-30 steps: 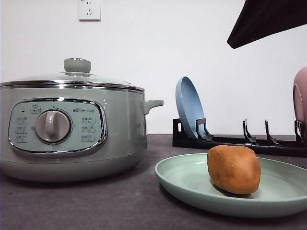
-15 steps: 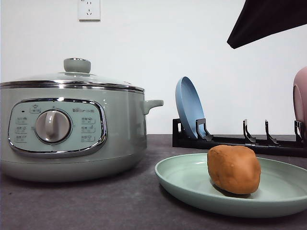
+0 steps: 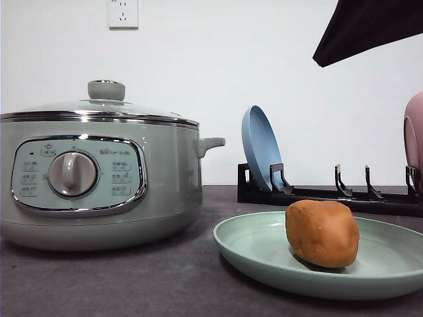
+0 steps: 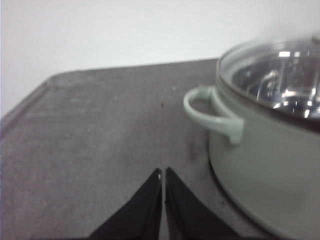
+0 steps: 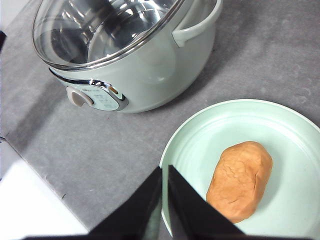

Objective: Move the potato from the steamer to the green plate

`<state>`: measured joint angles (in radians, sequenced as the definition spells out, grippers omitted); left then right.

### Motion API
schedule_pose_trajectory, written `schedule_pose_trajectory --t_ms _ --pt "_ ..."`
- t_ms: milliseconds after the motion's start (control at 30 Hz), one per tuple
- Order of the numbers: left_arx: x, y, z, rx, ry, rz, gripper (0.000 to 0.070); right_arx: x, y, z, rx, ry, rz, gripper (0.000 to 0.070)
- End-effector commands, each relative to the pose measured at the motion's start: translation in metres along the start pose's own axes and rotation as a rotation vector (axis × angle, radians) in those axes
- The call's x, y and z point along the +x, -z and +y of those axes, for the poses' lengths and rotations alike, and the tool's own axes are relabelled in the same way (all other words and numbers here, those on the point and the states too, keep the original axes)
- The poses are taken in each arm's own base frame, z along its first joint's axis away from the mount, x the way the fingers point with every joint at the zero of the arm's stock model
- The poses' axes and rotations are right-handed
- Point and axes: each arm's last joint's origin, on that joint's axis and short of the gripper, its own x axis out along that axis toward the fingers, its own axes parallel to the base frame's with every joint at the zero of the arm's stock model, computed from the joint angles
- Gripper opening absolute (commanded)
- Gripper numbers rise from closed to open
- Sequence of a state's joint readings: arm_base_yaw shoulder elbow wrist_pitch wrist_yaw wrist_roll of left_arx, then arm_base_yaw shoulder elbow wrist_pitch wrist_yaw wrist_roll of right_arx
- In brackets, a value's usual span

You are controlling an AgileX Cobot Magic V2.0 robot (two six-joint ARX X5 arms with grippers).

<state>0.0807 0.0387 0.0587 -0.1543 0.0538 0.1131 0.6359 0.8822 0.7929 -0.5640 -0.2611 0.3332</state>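
Note:
The orange-brown potato (image 3: 322, 233) lies on the green plate (image 3: 258, 254) at the front right of the table; from the right wrist the potato (image 5: 240, 180) rests inside the plate (image 5: 210, 135). The sage-green steamer (image 3: 99, 175) stands at the left with its glass lid on, also seen as the steamer (image 5: 125, 55) and the steamer (image 4: 270, 145). My right gripper (image 5: 164, 172) is shut, empty, high above the plate's edge. My left gripper (image 4: 163, 175) is shut, empty, low over bare table beside the steamer's side handle (image 4: 212, 112).
A black dish rack (image 3: 330, 191) at the back right holds an upright blue plate (image 3: 261, 148), and a pink plate (image 3: 414, 132) shows at the right edge. A dark part of my right arm (image 3: 370, 26) hangs at the upper right. The table's edge (image 5: 45, 175) runs near the steamer.

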Motion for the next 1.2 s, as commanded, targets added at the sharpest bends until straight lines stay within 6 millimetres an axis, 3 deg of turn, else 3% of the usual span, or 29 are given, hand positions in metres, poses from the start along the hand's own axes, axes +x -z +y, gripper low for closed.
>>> schedule_pose_trajectory --t_ms 0,267,1167 --pt "0.0 0.003 0.0 -0.002 -0.004 -0.008 0.0004 -0.002 -0.005 0.004 -0.02 -0.014 -0.018 0.0007" --pt "0.001 0.015 -0.001 -0.005 0.002 0.051 0.0004 -0.002 -0.005 0.004 -0.02 -0.014 -0.018 0.0007" --pt "0.002 0.016 -0.001 -0.004 0.002 0.047 0.0004 -0.002 -0.005 0.004 -0.02 -0.014 -0.018 0.0007"
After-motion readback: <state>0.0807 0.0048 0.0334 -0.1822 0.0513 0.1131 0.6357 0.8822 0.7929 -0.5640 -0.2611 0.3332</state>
